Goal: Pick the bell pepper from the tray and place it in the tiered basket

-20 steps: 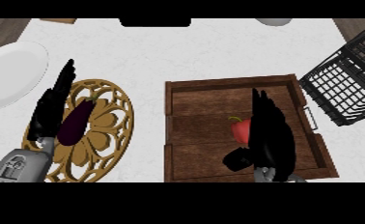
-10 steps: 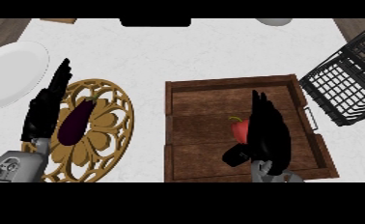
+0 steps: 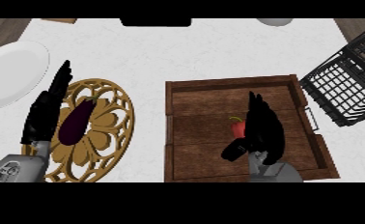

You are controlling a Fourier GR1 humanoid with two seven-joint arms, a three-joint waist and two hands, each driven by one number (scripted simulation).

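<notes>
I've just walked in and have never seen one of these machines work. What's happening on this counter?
The robot's right hand is down in the wooden tray, right beside a red bell pepper, fingers fairly straight, not closed round it. The pepper lies in the tray; the black wire basket stands to its right. The left hand rests open at the left, beside an eggplant on a wooden trivet.

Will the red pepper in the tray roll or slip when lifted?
Probably rigid and light: the bell pepper looks small beside the right hand. Its rounded body may slip or roll on the flat tray.
</notes>
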